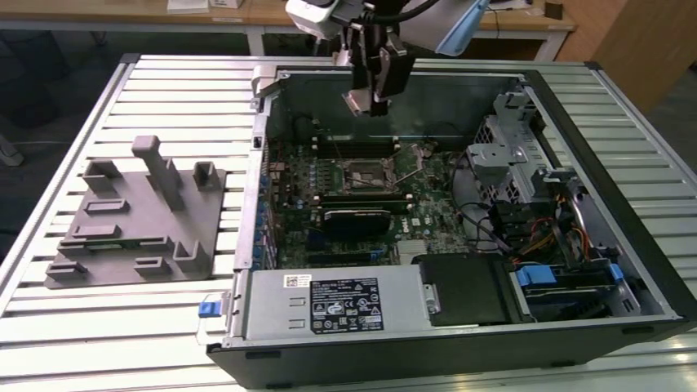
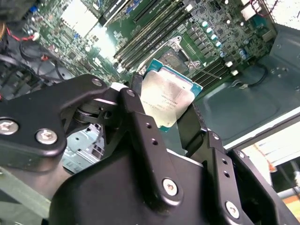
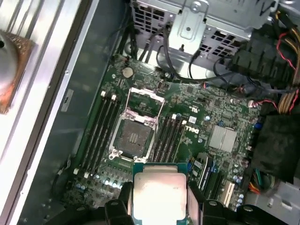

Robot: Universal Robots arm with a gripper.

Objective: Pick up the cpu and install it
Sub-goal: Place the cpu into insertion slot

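Observation:
My gripper (image 1: 371, 102) hangs above the open computer case, shut on the cpu (image 1: 358, 101). The cpu (image 2: 165, 98) is a small flat square chip with a silvery top plate and a pale green rim, held by its edges between the black fingers (image 2: 140, 126). In the first wrist view the cpu (image 3: 159, 193) sits in front of the motherboard. The dark square socket (image 3: 136, 136) lies below it with its metal frame (image 3: 145, 101) lifted open, and it appears as the socket (image 1: 365, 173) near the middle of the board, lower than the gripper.
The case walls (image 1: 261, 122) surround the green motherboard (image 1: 338, 212). Memory slots (image 3: 101, 126) flank the socket. A drive cage (image 1: 512, 147) and cables (image 1: 534, 237) fill the exterior view's right. A grey tray with upright posts (image 1: 142, 220) lies on the slatted table (image 1: 65, 327) at that view's left.

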